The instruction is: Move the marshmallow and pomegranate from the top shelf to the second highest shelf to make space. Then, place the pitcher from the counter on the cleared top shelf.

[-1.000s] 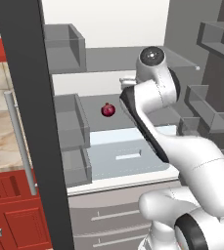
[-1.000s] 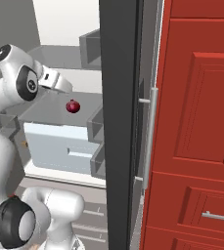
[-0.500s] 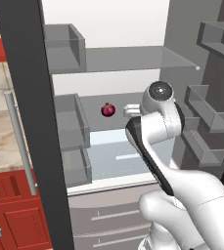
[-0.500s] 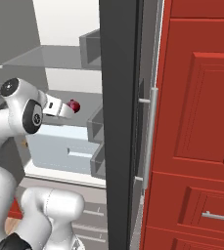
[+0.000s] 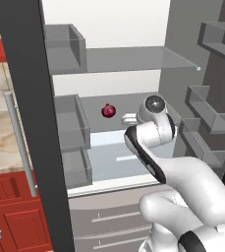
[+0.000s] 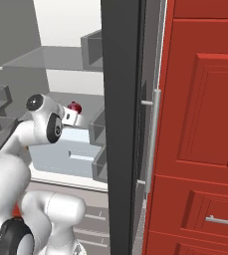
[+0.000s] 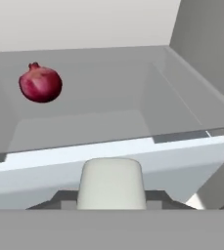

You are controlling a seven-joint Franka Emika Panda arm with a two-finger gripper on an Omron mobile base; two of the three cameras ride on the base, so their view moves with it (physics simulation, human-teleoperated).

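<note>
In the left base view, the pomegranate (image 5: 108,110) sits at centre frame on the second highest shelf (image 5: 128,101), well below the bare top shelf (image 5: 133,59). Just right of it, a pale stub that I take for the marshmallow (image 5: 129,117) juts from the hand (image 5: 133,118), low over that shelf.

In the right base view, the pomegranate (image 6: 74,106) shows as a dark red ball at left centre, with the hand (image 6: 78,118) just below and left of it.

In the hand view, the marshmallow (image 7: 112,183) is an off-white stubby cylinder at bottom centre, the hand's fingers clamped on it, though the tips themselves are hidden. It is probably very light and soft, so best held across its round sides with gentle pressure. The pomegranate (image 7: 40,84), upper left, looks glossy, firm and likely to roll; grip it across its widest part.
</note>
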